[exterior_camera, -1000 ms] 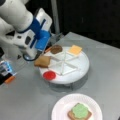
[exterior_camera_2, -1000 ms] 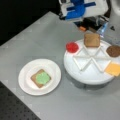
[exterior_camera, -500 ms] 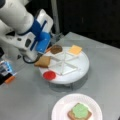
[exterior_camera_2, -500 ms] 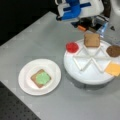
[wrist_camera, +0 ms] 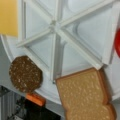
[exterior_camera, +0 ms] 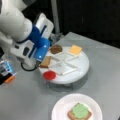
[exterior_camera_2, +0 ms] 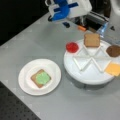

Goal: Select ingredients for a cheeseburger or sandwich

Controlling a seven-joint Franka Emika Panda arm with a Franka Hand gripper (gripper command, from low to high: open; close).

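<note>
- My gripper point(exterior_camera: 41, 58) hovers over the toast square point(exterior_camera: 46, 61) on the divided tray point(exterior_camera: 80, 71); I cannot tell its finger state.
- Toast looks light, stiff, flat; I'd pinch opposite edges.
- Plate point(exterior_camera_2: 51, 82) holds toast topped with lettuce point(exterior_camera_2: 43, 77).

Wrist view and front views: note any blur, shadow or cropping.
Wrist view: toast and patty soft-edged, cheese and tomato cropped; claw not visible. Front views: all blurred, dark shadow beneath the divided tray, faint one under the paper plate.
</note>
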